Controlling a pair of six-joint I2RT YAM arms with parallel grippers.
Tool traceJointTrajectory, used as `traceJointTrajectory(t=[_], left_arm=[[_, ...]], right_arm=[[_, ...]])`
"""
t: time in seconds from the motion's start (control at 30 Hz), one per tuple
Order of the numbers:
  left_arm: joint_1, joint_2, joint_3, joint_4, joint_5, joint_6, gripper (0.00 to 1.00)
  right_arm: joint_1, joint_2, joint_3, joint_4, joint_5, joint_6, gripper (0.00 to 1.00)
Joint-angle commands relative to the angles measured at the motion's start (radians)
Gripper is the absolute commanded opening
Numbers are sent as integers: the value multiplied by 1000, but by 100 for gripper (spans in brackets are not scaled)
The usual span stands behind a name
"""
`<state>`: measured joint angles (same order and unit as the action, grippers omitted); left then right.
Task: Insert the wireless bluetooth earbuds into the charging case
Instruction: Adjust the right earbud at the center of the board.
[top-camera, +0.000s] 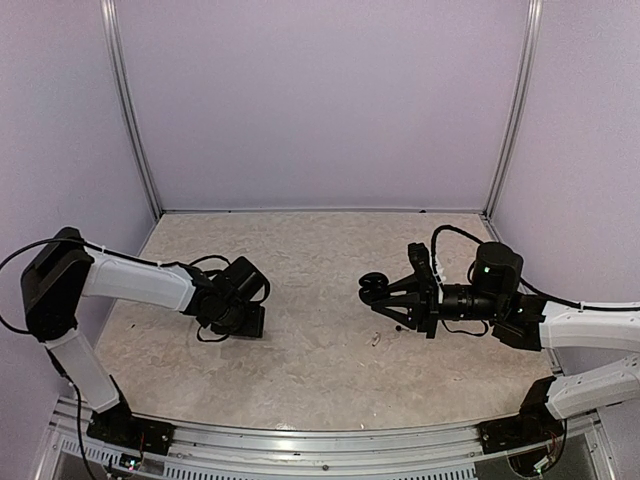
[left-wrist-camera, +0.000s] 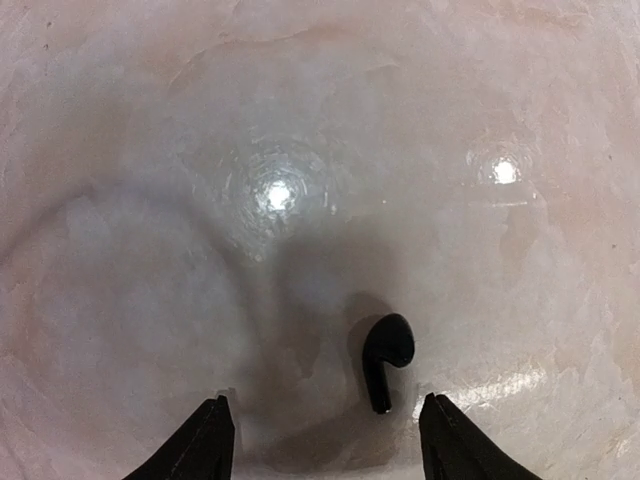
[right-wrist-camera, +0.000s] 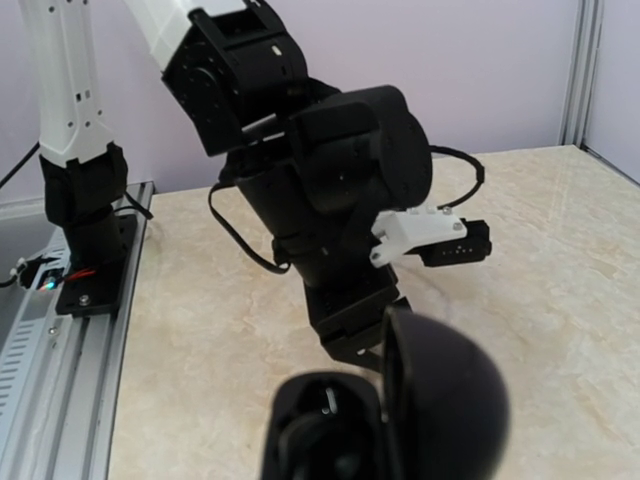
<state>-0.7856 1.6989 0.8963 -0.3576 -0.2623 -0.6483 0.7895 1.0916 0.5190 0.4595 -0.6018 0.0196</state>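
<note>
Pale marbled bench (top-camera: 320, 350), lilac walls (top-camera: 320, 100). Your left gripper (left-wrist-camera: 325, 400) is spread astride the black earbud (left-wrist-camera: 385, 352); your right gripper (top-camera: 388, 293) pinches the open charging case (right-wrist-camera: 440, 400).

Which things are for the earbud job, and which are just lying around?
For the job: black earbud; open charging case held in right claw; open left claw above the earbud.
Just lying around: tiny pale bit on the table, too small to tell what.
</note>
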Motion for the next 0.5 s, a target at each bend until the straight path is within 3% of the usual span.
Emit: traceJointTrajectory(t=[0.0, 0.47], left_arm=[[13, -30, 27, -20, 47, 56, 65], [65, 93, 202, -178, 122, 137, 45]], right_arm=[[-9, -7, 22, -11, -6, -3, 0], [-10, -15, 32, -42, -2, -1, 0]])
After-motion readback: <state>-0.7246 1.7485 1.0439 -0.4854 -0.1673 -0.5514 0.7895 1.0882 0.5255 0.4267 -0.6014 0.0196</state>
